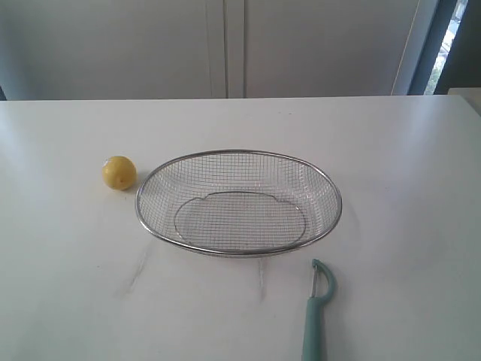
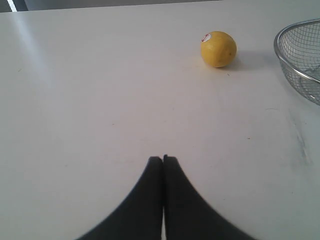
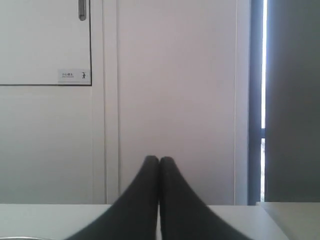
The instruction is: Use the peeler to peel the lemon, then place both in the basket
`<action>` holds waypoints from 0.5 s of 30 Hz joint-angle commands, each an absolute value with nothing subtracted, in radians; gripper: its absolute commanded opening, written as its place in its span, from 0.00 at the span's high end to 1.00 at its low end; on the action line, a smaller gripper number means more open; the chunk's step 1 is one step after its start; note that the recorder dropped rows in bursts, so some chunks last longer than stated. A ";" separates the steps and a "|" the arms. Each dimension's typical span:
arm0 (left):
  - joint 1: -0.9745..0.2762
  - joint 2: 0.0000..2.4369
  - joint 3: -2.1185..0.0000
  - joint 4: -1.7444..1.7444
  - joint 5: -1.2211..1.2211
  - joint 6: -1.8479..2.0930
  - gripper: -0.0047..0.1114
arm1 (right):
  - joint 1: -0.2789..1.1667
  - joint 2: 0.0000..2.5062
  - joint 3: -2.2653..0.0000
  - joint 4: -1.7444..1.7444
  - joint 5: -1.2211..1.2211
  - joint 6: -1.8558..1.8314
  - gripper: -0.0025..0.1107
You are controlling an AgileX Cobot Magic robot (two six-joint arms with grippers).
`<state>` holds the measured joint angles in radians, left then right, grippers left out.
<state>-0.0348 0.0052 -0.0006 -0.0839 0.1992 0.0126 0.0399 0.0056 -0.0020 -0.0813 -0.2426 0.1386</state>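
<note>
On the white table (image 1: 68,293) the basket (image 1: 240,152) sits near the middle of the exterior view, its wire mesh bare inside. The lemon (image 1: 119,172) rests on the tabletop at about ten o'clock from the basket, just beside the rim but not touching it, and the left wrist view shows a small red-and-white sticker (image 2: 206,37) on its skin. The peeler (image 1: 317,316) lies flat at about five o'clock from the basket, near it but apart, with its curved head and blade pointing toward twelve o'clock and its pale teal handle running off the near edge of the view. The left gripper (image 2: 163,159) has its two dark fingers pressed together with nothing between them; it hangs over bare table, well apart from the lemon. The right gripper (image 3: 159,160) is likewise closed and empty, held level and facing the white panelled wall (image 3: 170,90) beyond the far edge of the table. Neither arm appears in the exterior view.
</note>
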 commanded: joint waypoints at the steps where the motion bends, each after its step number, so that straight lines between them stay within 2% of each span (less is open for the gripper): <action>1: -0.033 0.000 0.000 -0.089 0.203 0.008 0.95 | 0.042 0.000 0.000 -0.082 -0.347 0.146 0.98; 8: -0.033 0.000 0.000 -0.089 0.203 0.008 0.95 | 0.042 0.000 0.000 -0.036 -0.546 0.122 0.98; 11: -0.033 0.000 0.000 -0.089 0.203 0.008 0.95 | 0.042 0.000 0.000 0.130 -0.664 0.064 0.98; 15: -0.033 0.000 0.000 -0.089 0.203 0.008 0.95 | 0.042 0.000 -0.058 0.401 -0.601 -0.070 0.98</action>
<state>-0.0348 0.0052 -0.0006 -0.0839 0.1992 0.0126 0.0399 0.0041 -0.0220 0.2191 -0.6180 0.0246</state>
